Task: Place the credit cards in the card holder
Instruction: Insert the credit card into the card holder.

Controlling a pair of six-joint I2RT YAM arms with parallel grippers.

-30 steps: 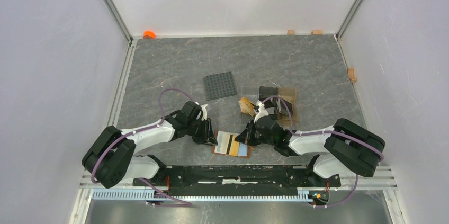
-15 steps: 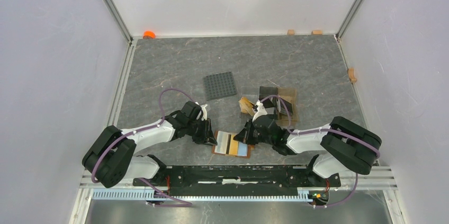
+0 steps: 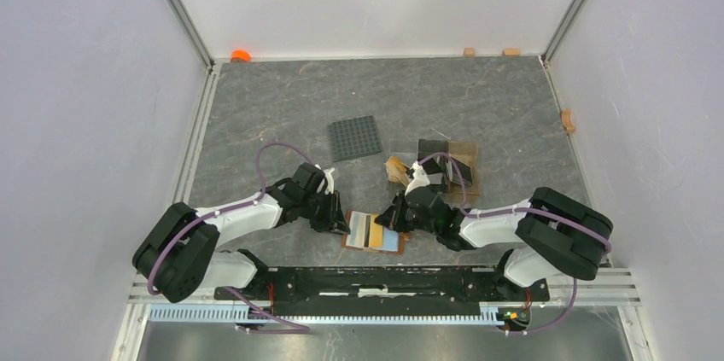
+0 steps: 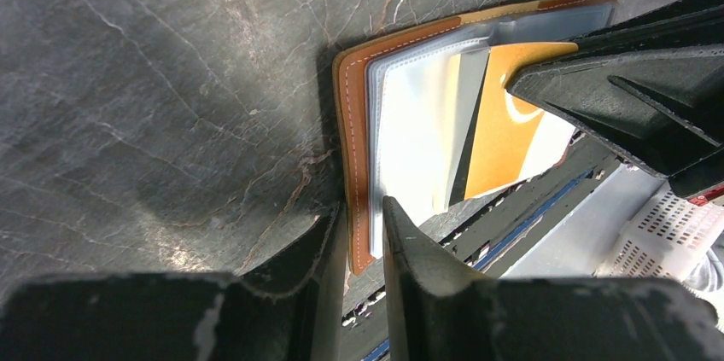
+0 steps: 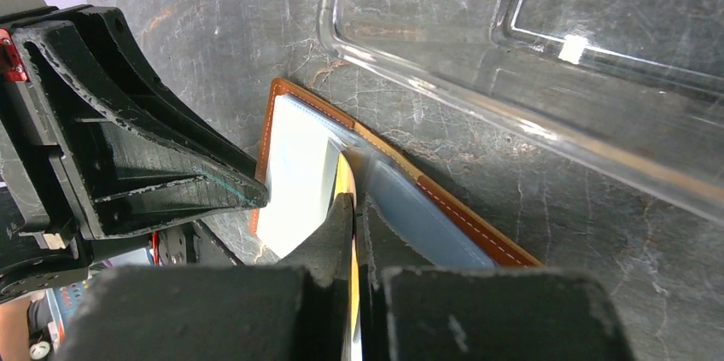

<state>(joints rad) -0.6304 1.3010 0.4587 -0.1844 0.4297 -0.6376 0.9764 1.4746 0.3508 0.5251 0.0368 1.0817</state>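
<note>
The brown card holder [image 3: 373, 232] lies open on the table near the front edge, its clear inner sleeves facing up. My left gripper [image 3: 340, 221] is shut on the card holder's left edge [image 4: 352, 156]; the leather and a sleeve sit between its jaws [image 4: 363, 218]. My right gripper [image 3: 394, 219] is shut on a yellow credit card [image 5: 345, 183], held on edge over the card holder [image 5: 465, 218] at the middle sleeves. From the left wrist the same yellow card [image 4: 502, 141] shows partly inside the sleeves. More credit cards [image 3: 434, 165] stand in the clear stand behind.
A clear amber-tinted compartment stand [image 3: 459, 165] sits just behind the right gripper; its clear rim [image 5: 512, 113] is close above the card holder. A dark grey studded plate [image 3: 354, 137] lies farther back. Small wooden blocks [image 3: 567, 119] and an orange piece [image 3: 240, 55] line the walls.
The right gripper has crept left and slightly back with the yellow card, farther over the card holder. The left gripper has narrowed a little on the holder's edge and stayed in place.
</note>
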